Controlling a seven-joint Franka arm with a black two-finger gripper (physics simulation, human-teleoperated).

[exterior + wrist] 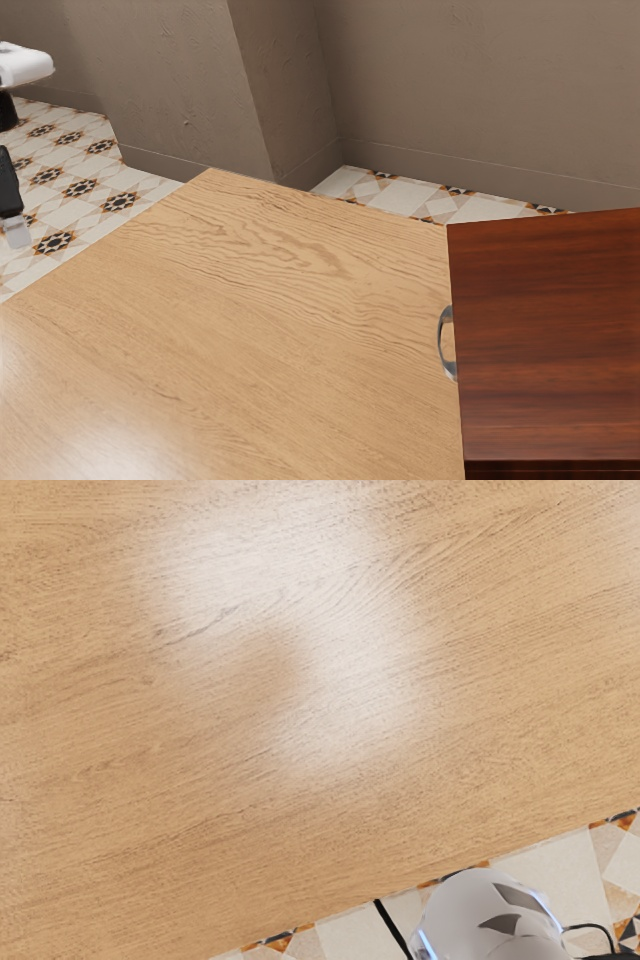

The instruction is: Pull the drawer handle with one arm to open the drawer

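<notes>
A dark reddish-brown wooden drawer unit (545,340) is seen at the exterior view's right, on the light wooden table (250,330), with its glossy, streaked top turned toward the camera. 1 handle (444,343), a curved grey metal bar, is mounted upright on the face turned toward the exterior view's left. That face is seen edge-on, so how far the drawer is pulled out cannot be told.
</notes>
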